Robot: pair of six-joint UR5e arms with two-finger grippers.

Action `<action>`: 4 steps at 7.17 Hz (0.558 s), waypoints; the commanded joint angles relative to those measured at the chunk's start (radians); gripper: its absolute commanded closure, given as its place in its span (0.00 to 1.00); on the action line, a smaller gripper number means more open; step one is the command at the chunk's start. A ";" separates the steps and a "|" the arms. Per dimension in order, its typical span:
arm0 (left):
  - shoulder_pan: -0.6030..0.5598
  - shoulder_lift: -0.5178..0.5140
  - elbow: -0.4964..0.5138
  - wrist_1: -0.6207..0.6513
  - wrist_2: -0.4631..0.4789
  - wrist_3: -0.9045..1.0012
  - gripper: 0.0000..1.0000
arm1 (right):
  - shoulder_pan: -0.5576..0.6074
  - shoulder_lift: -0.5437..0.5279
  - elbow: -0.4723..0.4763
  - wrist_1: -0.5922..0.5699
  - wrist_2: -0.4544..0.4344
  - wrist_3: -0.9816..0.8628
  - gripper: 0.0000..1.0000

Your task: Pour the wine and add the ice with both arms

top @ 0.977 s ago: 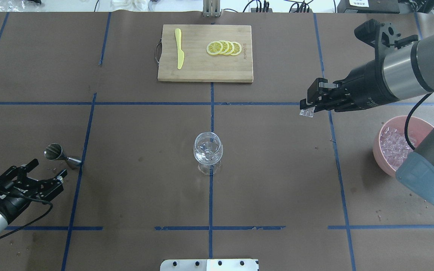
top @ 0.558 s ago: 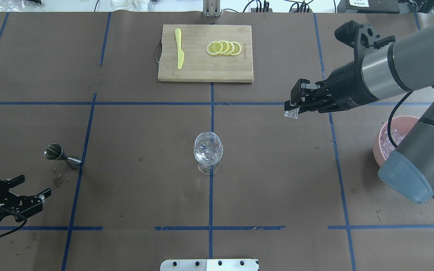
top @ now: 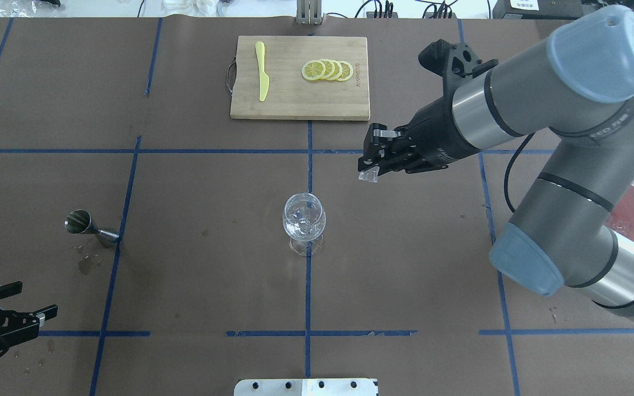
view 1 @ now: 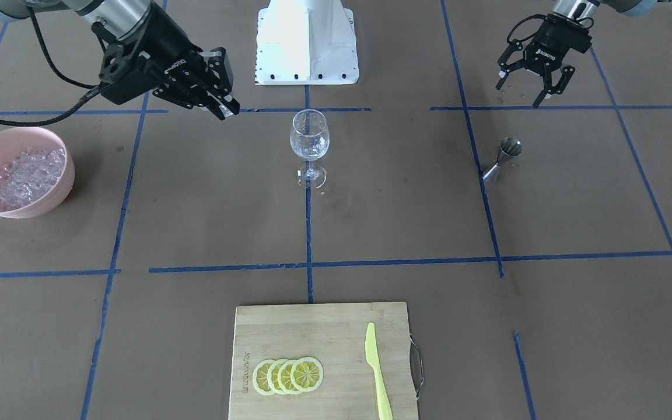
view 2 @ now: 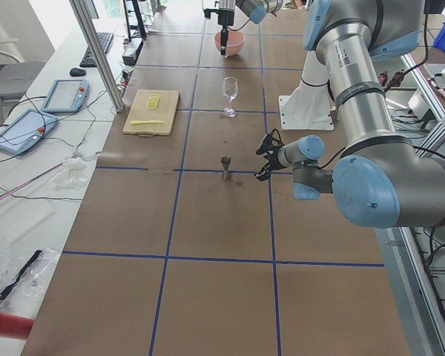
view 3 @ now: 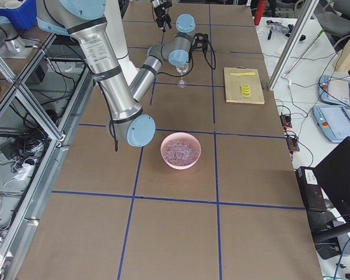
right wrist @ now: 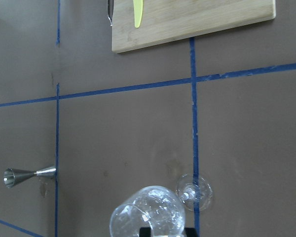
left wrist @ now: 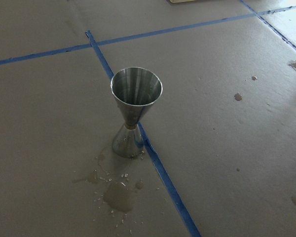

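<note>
Right, front cam: my right gripper (view 1: 225, 109) is up off the table (view 1: 196, 221), fingers pinched tight on one ice cube (view 1: 233, 111), off to the side of the wine glass (view 1: 309, 140), well above rim height, not over it yet. Rest of the ice (view 1: 21, 172) sits heaped in the pink bowl (view 1: 66, 178), well apart from the glass. My left gripper (view 1: 521, 93) hangs above the table w/ fingers spread wide, nothing btwn them; the jigger (view 1: 502, 156) stands upright near it. Overhead: cube glints at my right fingertips, btwn the glass and the cutting board (top: 295, 104), which carries lemon slices (top: 328, 70) and a yellow knife (top: 262, 71); the glass has clear glinting bits in its bowl. Side cams: grippers too small to judge; the bowl w/ ice shows near my right arm's elbow. Left wrist cam: jigger on a blue tape line, small wet puddle (left wrist: 116, 195) at its foot. Right wrist cam: the glass sits at the bottom edge, below me; my fingertips barely show.
</note>
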 commanded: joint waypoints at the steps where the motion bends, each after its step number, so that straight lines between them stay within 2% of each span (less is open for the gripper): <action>1: -0.013 0.002 -0.168 0.226 -0.126 -0.092 0.00 | -0.037 0.091 -0.083 0.000 -0.027 0.006 1.00; 2: -0.018 0.002 -0.218 0.280 -0.140 -0.096 0.00 | -0.070 0.133 -0.117 0.000 -0.089 0.017 1.00; 3: -0.044 0.002 -0.230 0.282 -0.171 -0.096 0.00 | -0.096 0.156 -0.137 0.000 -0.118 0.045 1.00; 4: -0.123 -0.001 -0.247 0.290 -0.264 -0.094 0.00 | -0.116 0.153 -0.136 -0.003 -0.125 0.049 1.00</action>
